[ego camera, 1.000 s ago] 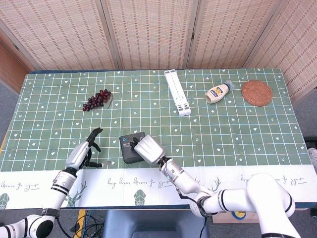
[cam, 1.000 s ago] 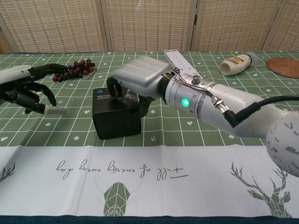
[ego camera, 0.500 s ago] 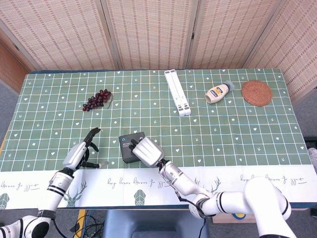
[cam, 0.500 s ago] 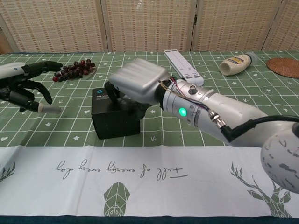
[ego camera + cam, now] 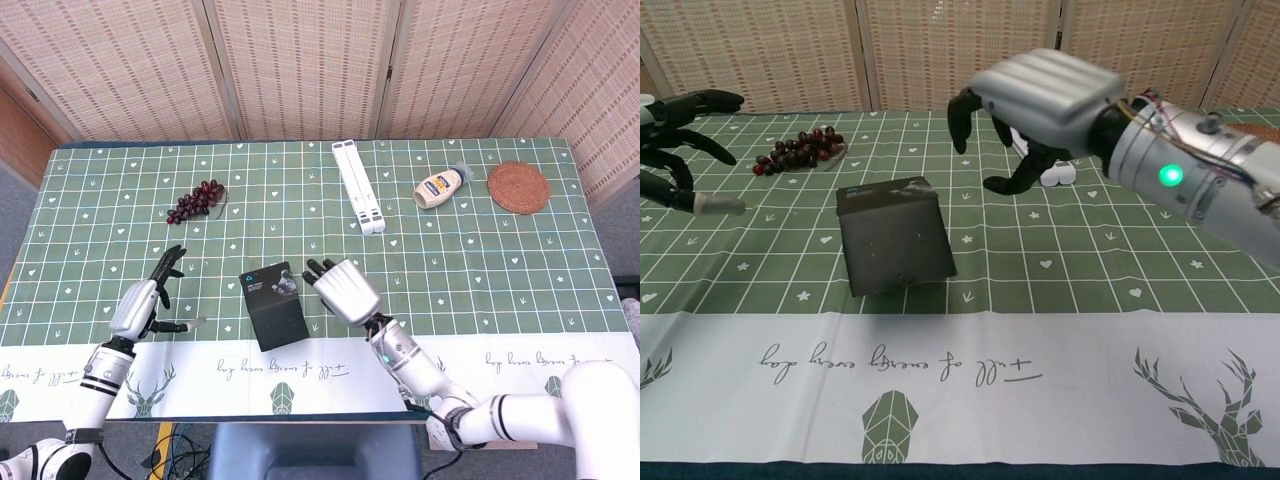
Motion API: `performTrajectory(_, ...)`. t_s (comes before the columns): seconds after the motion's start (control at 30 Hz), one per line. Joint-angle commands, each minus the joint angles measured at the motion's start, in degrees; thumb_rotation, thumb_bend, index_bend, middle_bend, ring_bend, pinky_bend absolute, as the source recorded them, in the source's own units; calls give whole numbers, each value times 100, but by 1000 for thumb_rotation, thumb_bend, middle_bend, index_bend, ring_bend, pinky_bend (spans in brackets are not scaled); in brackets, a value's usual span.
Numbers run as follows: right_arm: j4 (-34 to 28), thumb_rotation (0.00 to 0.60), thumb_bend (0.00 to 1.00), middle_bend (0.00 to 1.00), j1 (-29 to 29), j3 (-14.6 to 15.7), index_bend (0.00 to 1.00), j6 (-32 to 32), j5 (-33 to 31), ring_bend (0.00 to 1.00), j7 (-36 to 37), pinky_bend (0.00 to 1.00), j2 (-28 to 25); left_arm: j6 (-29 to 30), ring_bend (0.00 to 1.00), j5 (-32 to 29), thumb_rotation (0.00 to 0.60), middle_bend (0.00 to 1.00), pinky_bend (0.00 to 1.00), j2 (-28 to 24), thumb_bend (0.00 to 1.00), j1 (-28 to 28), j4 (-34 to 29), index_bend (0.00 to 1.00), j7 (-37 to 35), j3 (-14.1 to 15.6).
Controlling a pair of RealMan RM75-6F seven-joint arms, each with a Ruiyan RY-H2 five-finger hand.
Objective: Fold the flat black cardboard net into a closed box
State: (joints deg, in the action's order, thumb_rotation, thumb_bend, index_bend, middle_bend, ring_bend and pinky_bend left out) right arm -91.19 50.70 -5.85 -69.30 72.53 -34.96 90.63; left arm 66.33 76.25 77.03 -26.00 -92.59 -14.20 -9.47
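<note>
The black cardboard box (image 5: 275,306) (image 5: 895,245) stands with its front flap partly open on the green checked cloth, near the white front strip. A small blue mark shows on its top. My right hand (image 5: 343,288) (image 5: 1040,100) hovers just right of the box, raised above the table, fingers spread and holding nothing. It does not touch the box. My left hand (image 5: 145,303) (image 5: 680,140) hangs well to the left of the box, fingers apart and empty.
A bunch of dark grapes (image 5: 196,201) (image 5: 797,150) lies behind the box to the left. A white folded stand (image 5: 358,186), a mayonnaise bottle (image 5: 441,186) and a round woven coaster (image 5: 518,187) sit at the back right. The table's front edge runs close below the box.
My right hand has let go of the box, lifted and moved right with fingers spread. The box has stayed in place, but its front flap has swung out toward the front. My left hand drifted left and up.
</note>
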Motion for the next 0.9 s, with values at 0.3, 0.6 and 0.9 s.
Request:
performTrajectory(0.3, -1057, 600, 314, 356, -1539, 833, 414, -979, 690, 455, 1305, 736, -1982, 1022, 155, 217, 600, 0, 425, 63, 95, 449, 567, 0, 1375, 150)
performTrajectory(0.6, -280, 600, 327, 394, -2818, 1326, 414, -1988, 1222, 439, 2459, 700, -2477, 1780, 142, 406, 600, 0, 385, -49, 95, 1018, 791, 27, 1694, 391)
performTrajectory(0.9, 574, 600, 340, 416, -3679, 1395, 414, -2429, 1301, 439, 3172, 694, -2287, 2112, 131, 540, 600, 0, 340, -289, 95, 1401, 520, 27, 2190, 615)
